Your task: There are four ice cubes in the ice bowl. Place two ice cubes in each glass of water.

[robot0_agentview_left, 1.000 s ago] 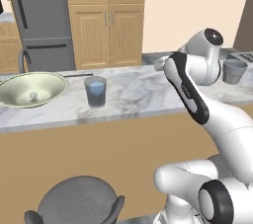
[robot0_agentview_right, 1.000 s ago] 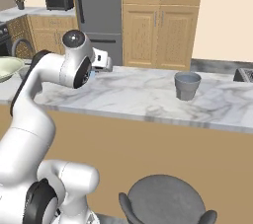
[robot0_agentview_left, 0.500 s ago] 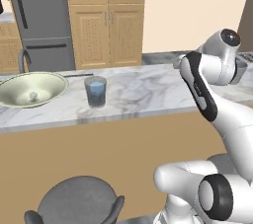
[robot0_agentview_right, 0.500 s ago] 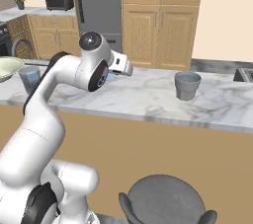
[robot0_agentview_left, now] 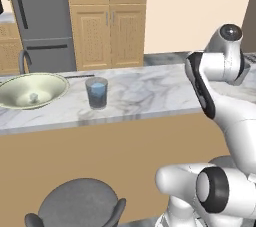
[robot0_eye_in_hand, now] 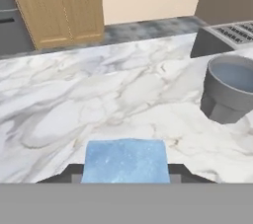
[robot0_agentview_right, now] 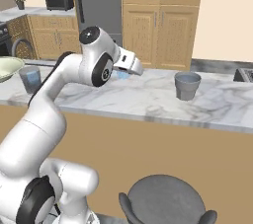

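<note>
Jaws — ice cube (robot0_eye_in_hand: 124,161) pinched

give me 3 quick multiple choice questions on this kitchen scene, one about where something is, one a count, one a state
1. Where is the ice bowl?
A. on the stool
B. on the marble counter, left of a glass of water
C. on the floor

2. How many glasses of water stand on the counter in the right base view?
A. one
B. two
C. four

3. What is the gripper doing?
A. holding an ice cube
B. open and bare
C. gripping a glass

Answers:
1 B, the bowl sits beside the glass of water on the counter.
2 B, one at the far left, one right.
3 A, the ice cube sits between the jaws.
</note>
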